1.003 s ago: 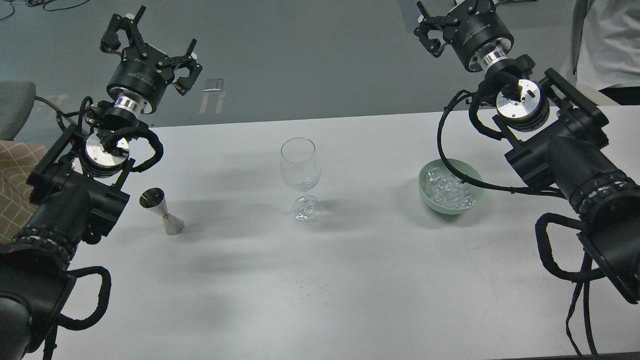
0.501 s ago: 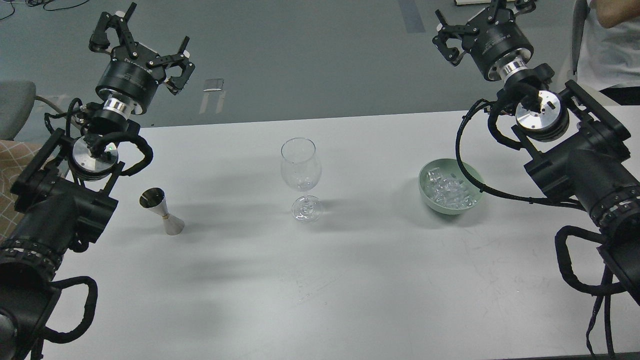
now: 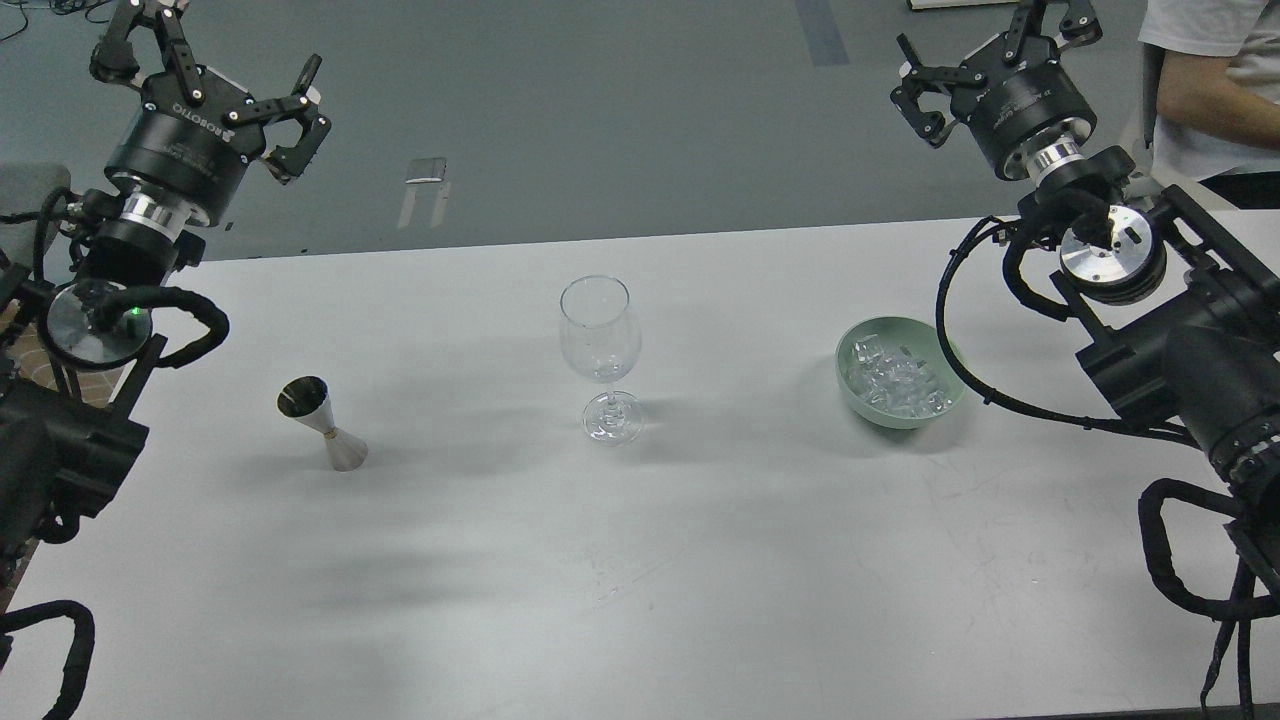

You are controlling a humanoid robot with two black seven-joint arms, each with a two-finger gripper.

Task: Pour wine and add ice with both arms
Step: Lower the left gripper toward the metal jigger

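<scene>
While both hold nothing, the left gripper [image 3: 205, 60] and right gripper [image 3: 990, 45] stand wide open beyond the table's [image 3: 640, 560] far corners; the left body reads "ROBOTIQ".

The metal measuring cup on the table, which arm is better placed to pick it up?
Probably the left. The measuring cup stands on the left gripper's side, left of the wine glass. The right gripper is raised beyond the ice bowl.

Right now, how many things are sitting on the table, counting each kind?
Wine glass: 1
Metal jigger: 1
Green bowl with ice cubes inside: 1
Total: 3 things on the table, not counting the ice.
</scene>
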